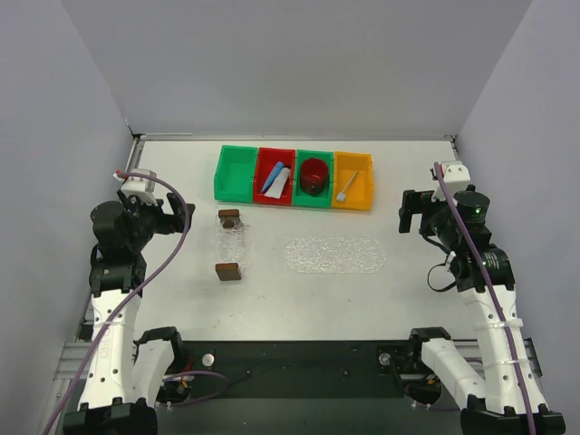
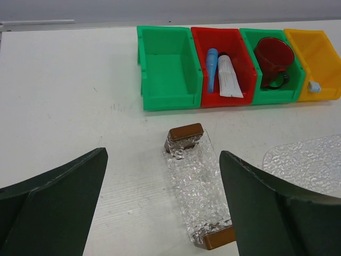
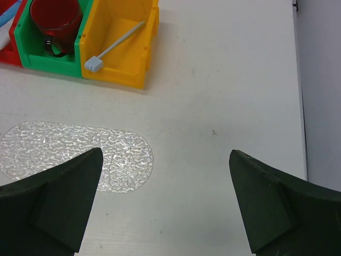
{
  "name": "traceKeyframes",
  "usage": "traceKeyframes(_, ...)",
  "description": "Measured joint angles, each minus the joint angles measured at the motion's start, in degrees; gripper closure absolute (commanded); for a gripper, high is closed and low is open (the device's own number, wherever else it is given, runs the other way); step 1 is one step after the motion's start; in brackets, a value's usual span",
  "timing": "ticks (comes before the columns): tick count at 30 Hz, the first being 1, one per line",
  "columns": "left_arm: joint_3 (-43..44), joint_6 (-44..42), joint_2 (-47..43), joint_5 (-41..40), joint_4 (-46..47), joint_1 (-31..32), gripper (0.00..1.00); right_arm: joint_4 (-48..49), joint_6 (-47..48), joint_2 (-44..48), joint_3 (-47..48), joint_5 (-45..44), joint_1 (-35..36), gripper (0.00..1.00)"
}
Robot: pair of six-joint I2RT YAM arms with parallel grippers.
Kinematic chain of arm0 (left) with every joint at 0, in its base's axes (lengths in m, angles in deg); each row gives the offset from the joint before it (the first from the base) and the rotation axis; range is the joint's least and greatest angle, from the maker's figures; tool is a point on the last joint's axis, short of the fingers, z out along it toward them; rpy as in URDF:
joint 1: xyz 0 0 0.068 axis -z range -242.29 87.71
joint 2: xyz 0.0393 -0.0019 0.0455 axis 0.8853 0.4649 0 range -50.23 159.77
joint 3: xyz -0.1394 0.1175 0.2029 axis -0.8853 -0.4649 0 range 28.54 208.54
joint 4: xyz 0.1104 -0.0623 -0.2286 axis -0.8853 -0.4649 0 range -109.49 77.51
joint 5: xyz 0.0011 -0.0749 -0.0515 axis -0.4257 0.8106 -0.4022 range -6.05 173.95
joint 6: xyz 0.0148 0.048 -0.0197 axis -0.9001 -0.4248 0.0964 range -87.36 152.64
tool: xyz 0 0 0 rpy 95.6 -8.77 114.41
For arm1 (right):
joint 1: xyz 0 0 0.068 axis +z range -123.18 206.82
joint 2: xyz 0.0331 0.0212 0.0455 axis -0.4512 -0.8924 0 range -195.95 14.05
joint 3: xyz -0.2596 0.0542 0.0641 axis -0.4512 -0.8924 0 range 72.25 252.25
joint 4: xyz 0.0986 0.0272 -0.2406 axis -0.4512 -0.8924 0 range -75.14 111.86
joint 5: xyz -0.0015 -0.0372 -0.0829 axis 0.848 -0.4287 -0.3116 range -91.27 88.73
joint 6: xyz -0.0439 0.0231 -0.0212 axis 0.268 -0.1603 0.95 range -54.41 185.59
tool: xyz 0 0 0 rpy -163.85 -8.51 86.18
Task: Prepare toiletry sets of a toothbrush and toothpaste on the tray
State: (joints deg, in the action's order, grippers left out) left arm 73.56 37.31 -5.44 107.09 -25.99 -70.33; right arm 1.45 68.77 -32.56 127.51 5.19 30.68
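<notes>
The clear tray, with a brown block at each short end, lies left of centre. A blue toothpaste tube and a white one lie in the red bin. The slim white toothbrush rests in the yellow bin. My left gripper hovers open, left of the tray and holding nothing. My right gripper is open over bare table at the right.
An empty green bin heads the bin row at the back. A red cup sits in the second green bin. A flat oval bubbly mat lies mid-table. Grey walls close in both sides.
</notes>
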Motion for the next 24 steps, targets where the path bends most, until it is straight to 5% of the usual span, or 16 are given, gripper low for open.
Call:
traceKeyframes(16, 2.75, -4.50, 2.95, 2.89, -7.45, 0.76, 0.04, 0.00, 1.25, 0.37, 0.00, 1.25, -0.02, 0.00)
traceKeyframes(24, 6.56, -8.07, 9.31, 0.50, -16.02, 9.46, 0.05, -0.02, 1.57, -0.17, 0.00, 2.32, 0.00, 0.00)
